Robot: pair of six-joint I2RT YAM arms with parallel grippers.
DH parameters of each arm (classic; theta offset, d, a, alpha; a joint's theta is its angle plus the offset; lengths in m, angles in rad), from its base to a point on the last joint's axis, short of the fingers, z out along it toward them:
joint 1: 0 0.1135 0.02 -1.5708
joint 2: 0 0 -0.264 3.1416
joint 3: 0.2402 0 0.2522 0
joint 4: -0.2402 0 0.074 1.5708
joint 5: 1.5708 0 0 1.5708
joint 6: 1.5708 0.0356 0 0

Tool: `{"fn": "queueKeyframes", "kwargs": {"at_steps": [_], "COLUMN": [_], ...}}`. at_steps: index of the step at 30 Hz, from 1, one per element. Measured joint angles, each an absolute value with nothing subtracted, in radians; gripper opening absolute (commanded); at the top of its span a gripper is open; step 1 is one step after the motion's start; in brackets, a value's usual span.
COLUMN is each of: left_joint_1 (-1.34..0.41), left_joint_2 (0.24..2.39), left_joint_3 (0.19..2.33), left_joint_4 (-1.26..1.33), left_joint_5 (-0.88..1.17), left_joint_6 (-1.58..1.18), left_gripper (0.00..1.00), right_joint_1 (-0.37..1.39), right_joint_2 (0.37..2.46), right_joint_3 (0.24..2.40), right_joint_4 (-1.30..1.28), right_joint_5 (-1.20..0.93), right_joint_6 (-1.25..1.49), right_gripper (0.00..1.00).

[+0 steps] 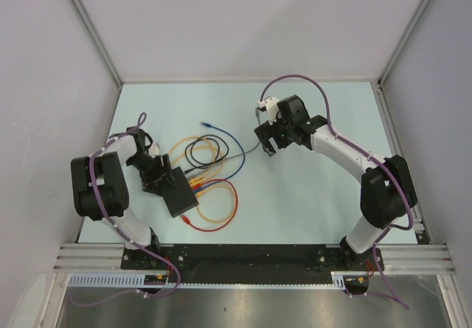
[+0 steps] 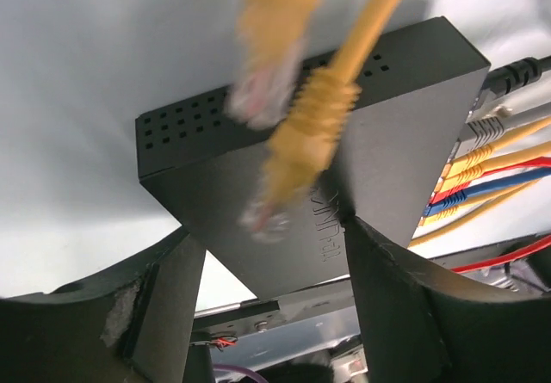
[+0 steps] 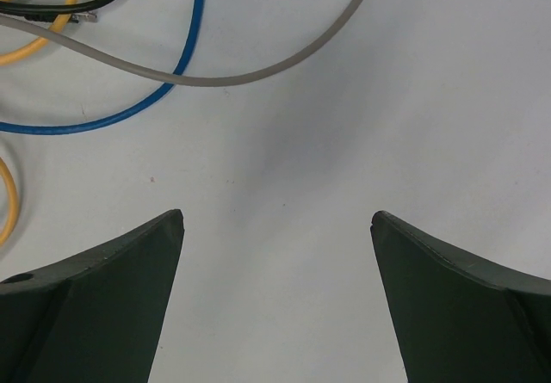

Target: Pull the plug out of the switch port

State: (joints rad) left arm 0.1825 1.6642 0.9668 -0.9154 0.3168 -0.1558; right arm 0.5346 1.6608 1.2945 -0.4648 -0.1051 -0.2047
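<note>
Two fingers of the left gripper [image 2: 267, 228] stand well apart with the near corner of the switch [image 2: 387, 133] between them. Their tips sit at or just beside its sides, and I cannot tell whether they clamp it. Two loose yellow plugs [image 2: 297, 133] dangle blurred between the wrist camera and the switch's top, partly blocking the view; whether they touch it is unclear. Along the switch's socket edge, the seated plugs [image 2: 482, 163] sit packed side by side in black, grey, yellow, red and blue, with a small gap between the black and grey ones. From above, the switch lies flat and diagonal on the left half of the bench [image 1: 317, 210], and its cables fan toward the middle. A red cable [image 1: 221, 223] loops just in front of it. The left arm's elbow is close to the left wall [image 1: 51, 85]. The right gripper [image 3: 277, 218] is spread wide and holds nothing, poised over bare bench well apart from the switch. A grey cable [image 3: 258, 77] and a blue cable [image 3: 172, 86] cross beyond its fingertips. Most of the open surface lies on the right and far sides, bounded by white walls and a metal rail [image 1: 251, 250] at the near edge.
</note>
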Motion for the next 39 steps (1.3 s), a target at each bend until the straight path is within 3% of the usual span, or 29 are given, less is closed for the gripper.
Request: {"fn": "queueKeyframes", "kwargs": {"at_steps": [16,20,22,26,30,33,36,37,39], "left_joint_1": [-0.205,-0.254,-0.262,-0.25,-0.217,-0.205,-0.205,-0.205,-0.205], "left_joint_2": [1.998,2.044,2.046,1.996,1.795,1.619,1.493,1.478,1.496], "left_joint_3": [1.378,1.447,1.456,1.449,1.394,1.327,1.242,1.212,1.169], "left_joint_4": [-0.933,-0.932,-0.927,-0.9,-0.833,-0.735,-0.623,-0.583,-0.533], "left_joint_5": [0.429,0.452,0.444,0.426,0.41,0.407,0.442,0.465,0.522], "left_joint_6": [-0.152,-0.14,-0.135,-0.129,-0.102,-0.096,-0.105,-0.103,-0.109], "left_gripper": [0.65,0.7,0.8,0.82,0.79,0.66,0.29,0.08,0.0], "right_joint_1": [0.47,0.429,0.415,0.414,0.413,0.408,0.402,0.402,0.402], "right_joint_2": [1.658,1.645,1.641,1.643,1.688,1.772,1.906,1.958,2.04], "right_joint_3": [1.295,1.295,1.295,1.298,1.374,1.487,1.67,1.732,1.801], "right_joint_4": [-0.519,-0.542,-0.545,-0.549,-0.554,-0.553,-0.585,-0.591,-0.587], "right_joint_5": [-0.168,-0.218,-0.249,-0.341,-0.459,-0.548,-0.645,-0.685,-0.751], "right_joint_6": [-0.22,-0.222,-0.223,-0.229,-0.212,-0.189,-0.183,-0.176,-0.158], "right_gripper": [0.94,0.95,0.95,0.93,0.91,0.9,0.96,0.95,0.84]}}
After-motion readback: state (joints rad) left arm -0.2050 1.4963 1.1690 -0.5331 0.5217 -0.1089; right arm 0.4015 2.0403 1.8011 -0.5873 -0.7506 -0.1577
